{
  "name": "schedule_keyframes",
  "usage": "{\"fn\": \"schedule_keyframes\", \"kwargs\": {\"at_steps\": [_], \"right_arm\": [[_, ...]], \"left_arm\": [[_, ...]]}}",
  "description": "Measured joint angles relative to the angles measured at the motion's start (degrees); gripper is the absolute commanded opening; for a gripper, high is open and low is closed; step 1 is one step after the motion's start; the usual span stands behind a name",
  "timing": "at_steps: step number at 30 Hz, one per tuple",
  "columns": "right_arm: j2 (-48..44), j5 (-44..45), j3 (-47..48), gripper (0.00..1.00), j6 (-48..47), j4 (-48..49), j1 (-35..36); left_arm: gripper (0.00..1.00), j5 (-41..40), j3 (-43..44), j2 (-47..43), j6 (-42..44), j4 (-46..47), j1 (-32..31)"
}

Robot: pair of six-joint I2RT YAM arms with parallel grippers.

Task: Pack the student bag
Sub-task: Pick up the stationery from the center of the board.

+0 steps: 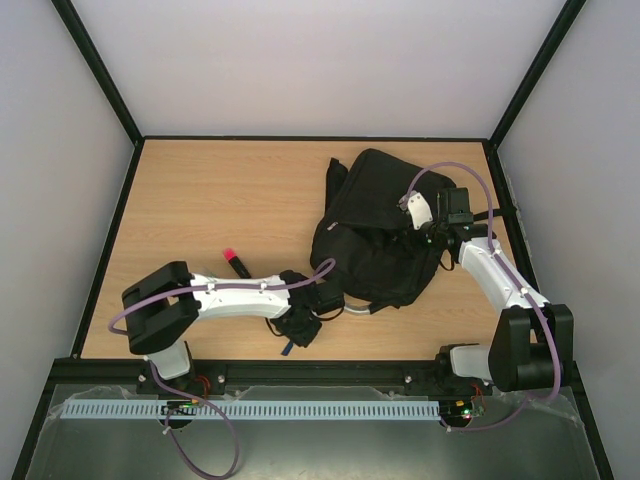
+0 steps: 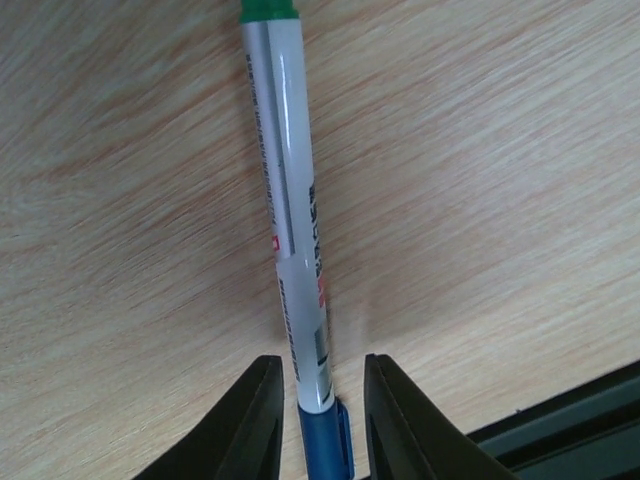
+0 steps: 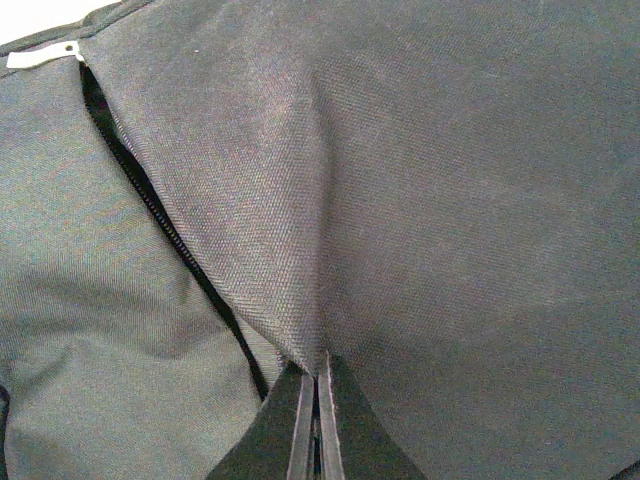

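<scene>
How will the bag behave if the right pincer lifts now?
Probably floppy: the student bag tents into a ridge at the right pincer. Likely only that panel rises first; the rest lies slumped on the table.

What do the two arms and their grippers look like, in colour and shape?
Both arms have white links with bulky black joints: left arm, right arm. A thin purple cable loops along each. The left gripper and right gripper have black, wedge-shaped fingers.

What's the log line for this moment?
left hand open, astride green-capped marker on table | right hand shut on student bag fabric fold | marker not yet in bag
</scene>
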Motion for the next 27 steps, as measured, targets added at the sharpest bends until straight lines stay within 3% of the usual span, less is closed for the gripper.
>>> {"fn": "schedule_keyframes", "kwargs": {"at_steps": [16,21,27], "right_arm": [[-0.13,-0.04,-0.5,0.01,-0.52,0.02,0.0],[-0.13,-0.04,-0.52,0.01,-0.52,0.0,0.0],[-0.28,-0.04,-0.52,0.01,-0.52,0.0,0.0]], "left_arm": [[0.13,-0.79,-0.68,2.86,1.03,1.64,0.2],[0.04,-0.68,-0.52,2.86,1.2,1.49,0.2],[0.03,-0.63,4.52,2.75,1.42,-1.99,0.07]]}}
